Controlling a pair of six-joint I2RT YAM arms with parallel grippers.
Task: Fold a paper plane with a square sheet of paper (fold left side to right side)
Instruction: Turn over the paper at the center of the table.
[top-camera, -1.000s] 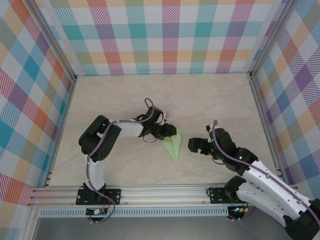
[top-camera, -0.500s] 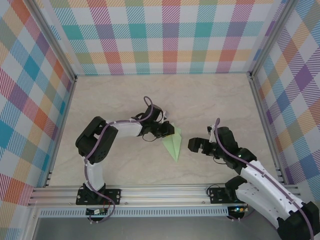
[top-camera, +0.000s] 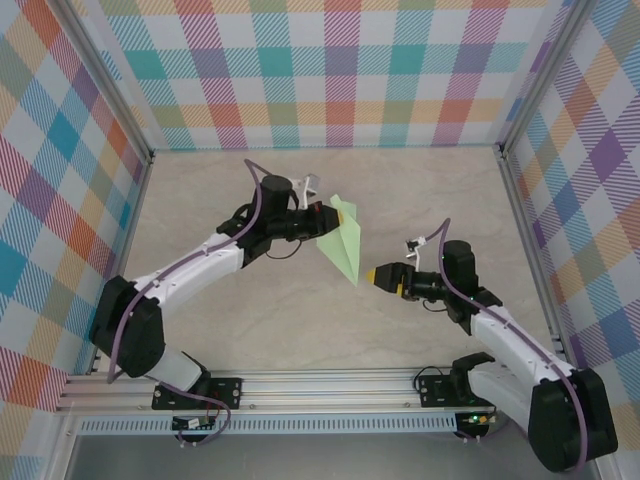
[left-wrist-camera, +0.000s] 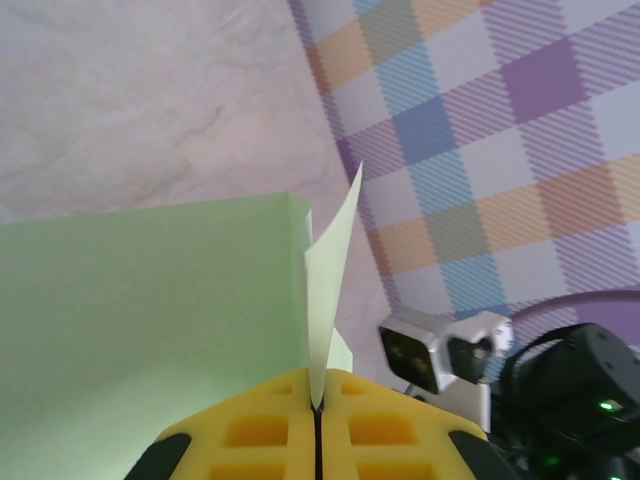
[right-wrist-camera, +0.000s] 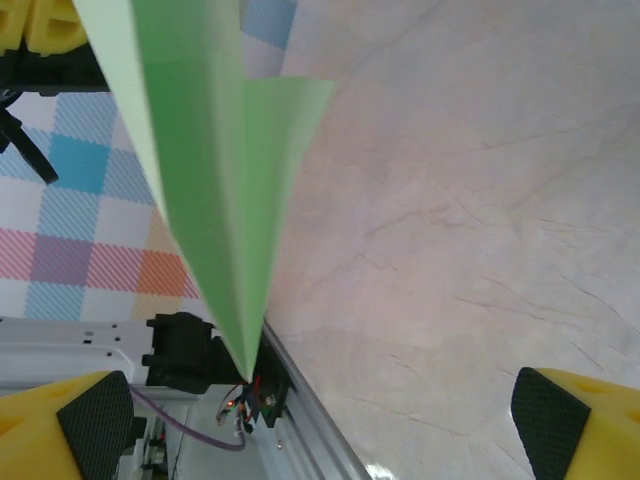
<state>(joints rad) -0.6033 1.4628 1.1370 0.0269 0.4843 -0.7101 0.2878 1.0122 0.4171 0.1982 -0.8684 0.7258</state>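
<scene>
paper plane (top-camera: 343, 246) pinched by left fingers (left-wrist-camera: 255, 432), long axis far-to-near, tip nearward

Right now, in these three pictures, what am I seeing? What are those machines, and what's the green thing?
Those are two robot arms bolted at the near edge of a table, each ending in a two-finger gripper. The wide picture comes from a camera above and behind them; the other two come from small cameras on the wrists. The left gripper is shut on a pale green paper plane, pinching it between yellow fingers, apparently off the table. The right gripper is open, holding nothing, near the plane's tip.
</scene>
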